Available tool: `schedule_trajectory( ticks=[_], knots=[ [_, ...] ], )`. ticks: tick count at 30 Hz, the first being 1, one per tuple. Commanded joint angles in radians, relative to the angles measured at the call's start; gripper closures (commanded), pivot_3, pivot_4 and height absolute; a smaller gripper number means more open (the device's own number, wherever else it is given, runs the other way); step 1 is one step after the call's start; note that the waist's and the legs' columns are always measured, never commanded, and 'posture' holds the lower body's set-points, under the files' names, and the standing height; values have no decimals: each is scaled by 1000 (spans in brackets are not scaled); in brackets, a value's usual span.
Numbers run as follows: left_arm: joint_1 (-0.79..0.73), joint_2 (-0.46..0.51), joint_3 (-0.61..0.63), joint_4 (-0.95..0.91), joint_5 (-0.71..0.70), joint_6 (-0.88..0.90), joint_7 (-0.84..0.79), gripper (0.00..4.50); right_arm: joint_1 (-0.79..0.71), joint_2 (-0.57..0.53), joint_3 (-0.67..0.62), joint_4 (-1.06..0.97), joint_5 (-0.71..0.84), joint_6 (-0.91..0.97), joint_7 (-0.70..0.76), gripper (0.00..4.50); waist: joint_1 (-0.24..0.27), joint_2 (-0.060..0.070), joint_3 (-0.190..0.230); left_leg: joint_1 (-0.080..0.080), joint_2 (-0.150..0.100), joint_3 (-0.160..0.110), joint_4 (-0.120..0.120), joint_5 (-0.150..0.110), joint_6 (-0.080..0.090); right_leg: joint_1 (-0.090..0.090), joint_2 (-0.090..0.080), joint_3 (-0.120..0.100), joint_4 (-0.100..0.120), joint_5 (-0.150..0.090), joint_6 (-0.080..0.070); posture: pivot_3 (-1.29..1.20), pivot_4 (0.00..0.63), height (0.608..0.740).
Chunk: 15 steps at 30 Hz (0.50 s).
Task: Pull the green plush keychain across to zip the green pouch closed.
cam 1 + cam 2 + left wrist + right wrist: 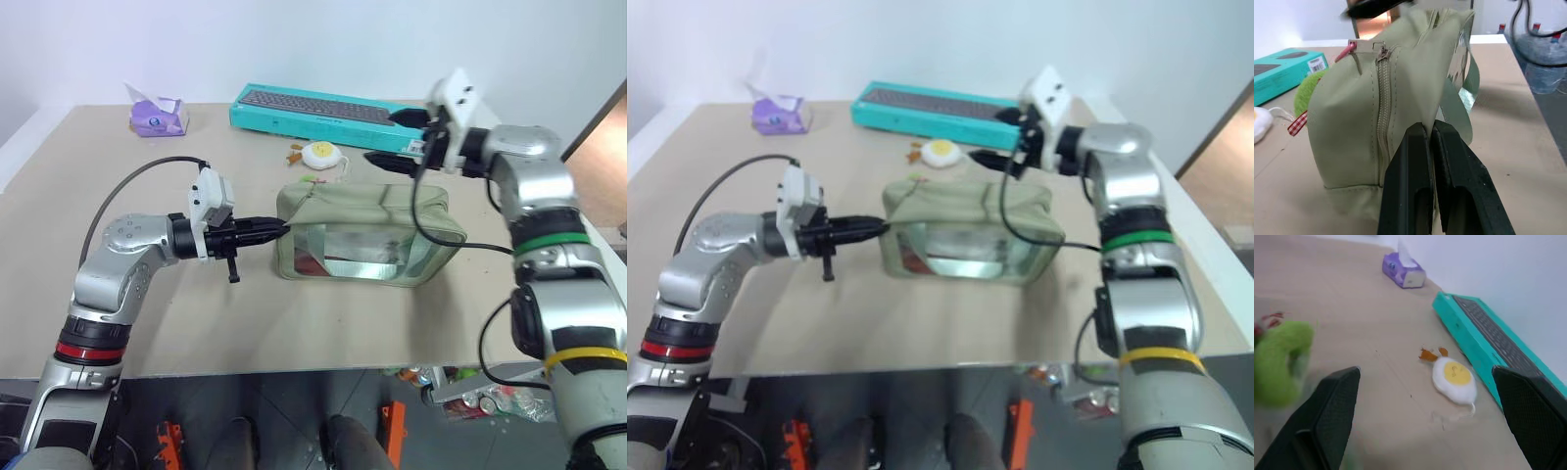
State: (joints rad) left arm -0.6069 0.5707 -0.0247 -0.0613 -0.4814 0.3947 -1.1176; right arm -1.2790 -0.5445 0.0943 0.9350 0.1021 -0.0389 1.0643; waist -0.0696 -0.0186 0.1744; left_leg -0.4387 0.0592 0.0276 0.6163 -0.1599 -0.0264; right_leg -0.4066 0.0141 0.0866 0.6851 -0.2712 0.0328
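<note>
1. Near the centre of the head view you see the boxy sage-green fabric pouch with clear plastic sides [367, 235], lying on the beige table [118, 225].
2. Your left gripper [277, 229] comes from the left of the frame and is closed tight on the fabric at the left end of the pouch; in the left wrist view its two black fingers [1413, 181] pinch the cloth beside the zipper.
3. The fuzzy lime-green ring keychain [1307, 90] hangs at the far side of that same end, on a pink clasp, at the middle left of the left wrist view.
4. Your right gripper [392, 142] is at the upper right, above the back edge of the pouch, with its fingers wide apart and nothing between them.
5. Behind the pouch lie a yellow-and-white egg-shaped trinket [320, 154] and a teal keyboard box [323, 110]; a purple tissue pack [159, 117] stands at the upper left.
</note>
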Motion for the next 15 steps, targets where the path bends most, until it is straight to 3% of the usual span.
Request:
schedule_trajectory(
  ticks=[1, 6, 15],
  knots=[
    [-8, 5, 17, -34, -9, -4, 11, 4500, -50, 28, 20, 98, -52, -111, 29, 44, 3, 0, 0, 0, 0, -1, 0, 0, 0, 0, 0, -1, 0, 0, 0, 0, 150, 740],
    [-30, -14, 23, -10, 9, -15, 65, 4500, -10, 56, 46, 58, -48, -123, 204, 44, 14, 0, 0, -1, -1, -1, 0, 0, 0, 0, -2, -2, 0, 0, 1, 0, 150, 740],
    [-43, -21, 0, -16, 20, -12, 78, 4500, 64, 67, 40, -79, -18, -48, 314, 44, 15, 0, 0, 0, -1, -1, 1, 0, -1, 1, -1, -2, 1, 0, 0, 0, 150, 740]
  ],
)
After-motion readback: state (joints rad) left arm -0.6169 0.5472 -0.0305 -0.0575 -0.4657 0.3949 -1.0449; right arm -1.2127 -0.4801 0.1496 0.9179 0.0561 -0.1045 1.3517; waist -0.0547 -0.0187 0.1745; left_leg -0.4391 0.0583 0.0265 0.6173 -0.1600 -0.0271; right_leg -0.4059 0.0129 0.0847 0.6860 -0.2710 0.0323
